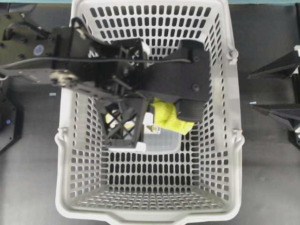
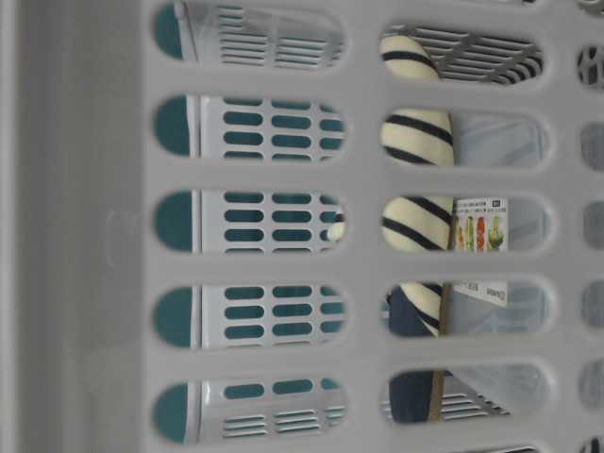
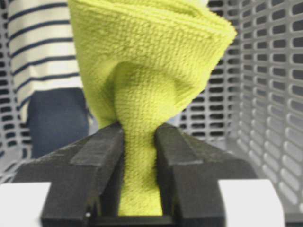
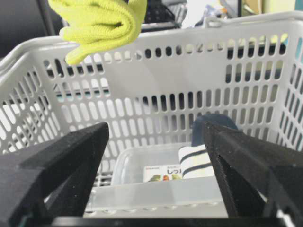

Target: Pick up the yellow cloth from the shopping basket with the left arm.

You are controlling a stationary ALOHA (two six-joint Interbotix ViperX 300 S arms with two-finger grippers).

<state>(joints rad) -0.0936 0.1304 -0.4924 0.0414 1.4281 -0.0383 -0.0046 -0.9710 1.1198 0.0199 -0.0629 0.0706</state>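
The yellow cloth [image 1: 171, 117] is pinched between the fingers of my left gripper [image 1: 152, 119] above the light-grey shopping basket [image 1: 234, 140]. In the left wrist view the jaws are shut on a bunched fold of the cloth [image 3: 142, 61] at the gripper [image 3: 139, 137], and the rest fans out beyond the tips. In the right wrist view the cloth [image 4: 99, 23] hangs in the air at about rim height, clear of the basket floor. My right gripper [image 1: 250, 90] is open and empty outside the basket's right wall, and it also shows in the right wrist view [image 4: 156, 142].
A cream-and-navy striped slipper [image 4: 199, 158] stands against the basket's far wall [image 4: 156, 71], beside a clear plastic container [image 4: 142, 172] with a printed label. The slipper also shows in the table-level view [image 2: 415, 222] and the left wrist view [image 3: 38, 47]. The left arm [image 1: 61, 75] crosses over the basket.
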